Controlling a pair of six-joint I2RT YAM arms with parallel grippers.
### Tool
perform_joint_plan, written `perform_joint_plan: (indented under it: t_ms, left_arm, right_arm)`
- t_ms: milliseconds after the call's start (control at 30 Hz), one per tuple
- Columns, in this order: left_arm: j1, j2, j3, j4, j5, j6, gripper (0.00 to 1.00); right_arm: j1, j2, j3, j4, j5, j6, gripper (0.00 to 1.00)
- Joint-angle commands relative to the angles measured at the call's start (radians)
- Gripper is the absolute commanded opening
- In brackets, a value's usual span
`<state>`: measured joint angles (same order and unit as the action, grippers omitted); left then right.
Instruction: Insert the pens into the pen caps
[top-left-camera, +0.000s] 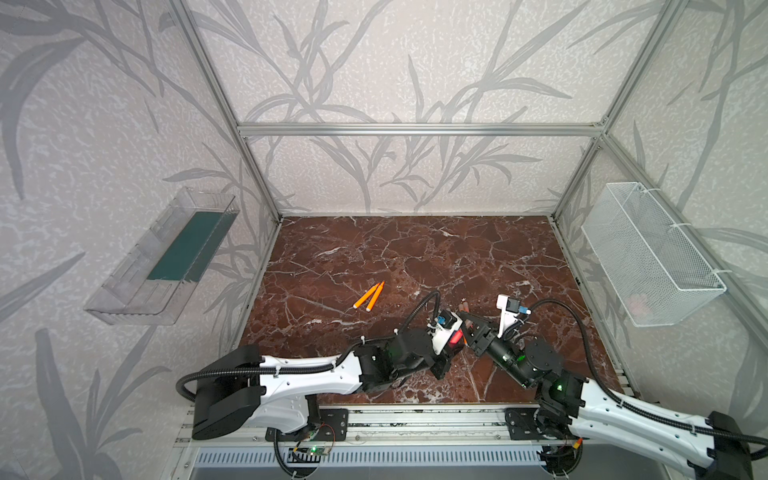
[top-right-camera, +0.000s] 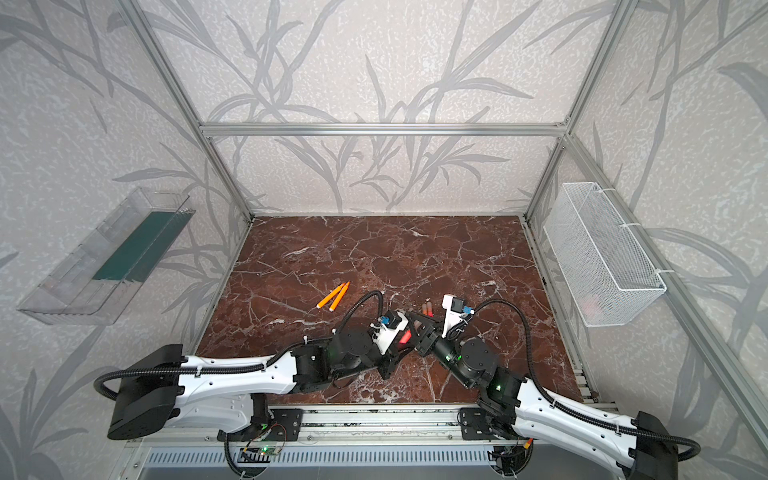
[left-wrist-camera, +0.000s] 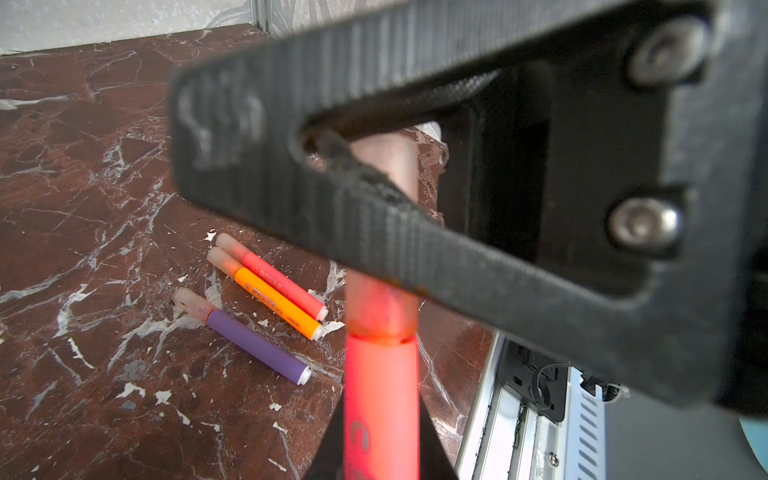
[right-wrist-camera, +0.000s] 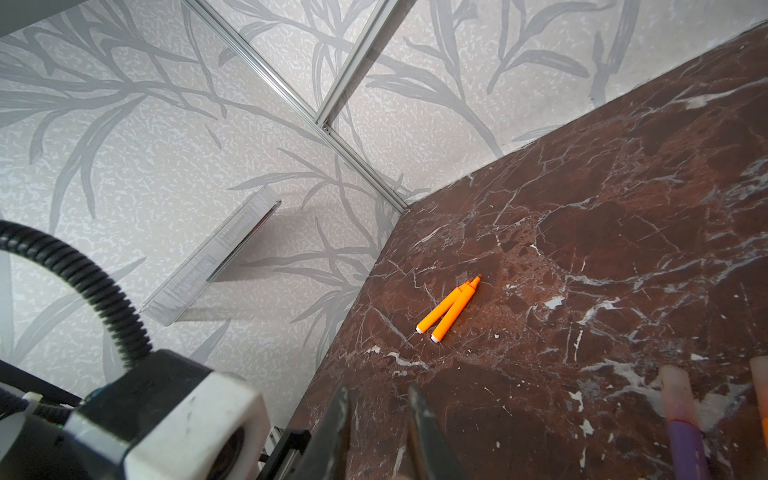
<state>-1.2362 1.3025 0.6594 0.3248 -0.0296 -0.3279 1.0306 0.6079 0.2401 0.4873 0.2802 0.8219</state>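
Left pincer (left-wrist-camera: 380, 457) clenched the red pen (left-wrist-camera: 380, 386) over the table's (left-wrist-camera: 83, 249) front middle; right pincer (right-wrist-camera: 380, 399) clamped that pen's cap (left-wrist-camera: 388, 166). Two uncapped orange pens (top-left-camera: 369, 297) lay touching mid-table. Three capped pens (left-wrist-camera: 270, 297) lay together nearby.

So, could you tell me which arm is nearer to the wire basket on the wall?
Right. The right arm reaches in from the same side as the wire basket, nearer the front; the left arm comes from the opposite side.

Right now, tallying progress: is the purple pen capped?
Capped. The purple pen lies with a pinkish cap seated flush over its tip end.
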Motion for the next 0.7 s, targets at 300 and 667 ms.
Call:
perform_joint_plan:
  t_ms: [300, 667]
  left_arm:
    - [-0.006, -0.009, 0.006, 0.001, -0.009, 0.026, 0.0]
    - [-0.005, -0.002, 0.056, -0.036, -0.075, 0.038, 0.0]
  right_arm:
    - [-0.06, -0.013, 0.03, 0.011, -0.008, 0.014, 0.19]
    - [-0.06, 0.1, 0.063, 0.022, -0.122, 0.021, 0.0]
